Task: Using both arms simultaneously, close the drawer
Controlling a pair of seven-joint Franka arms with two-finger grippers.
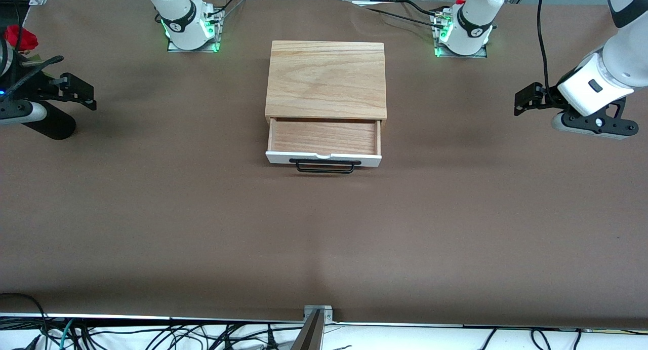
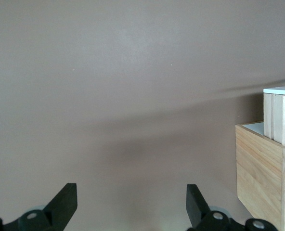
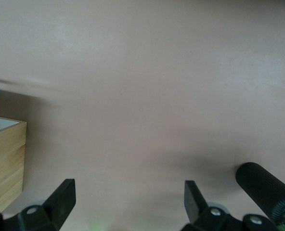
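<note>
So the small light oak box (image 1: 325, 79) sits mid-tabletop on the brown tabletop (image 1: 324, 238), between the two arm bases and a bit nearer the front camera than them. Its shallow light-wood drawer with the white front panel (image 1: 324, 159) is pulled out toward the front camera, inside empty, and the black bar handle (image 1: 324, 166) hangs off the front of the panel.

Both arms are parked way out at the ends. The left arm's black two-finger pincer (image 1: 521, 101) hangs over the tabletop at its own end, well apart from the box, fingers (image 2: 65, 202) spread wide with nothing between them. The right arm's black pincer (image 1: 83, 92) is over the other end, same deal, fingers (image 3: 63, 199) spread and empty. There's a black ribbed cylinder (image 3: 265, 190) near it.
</note>
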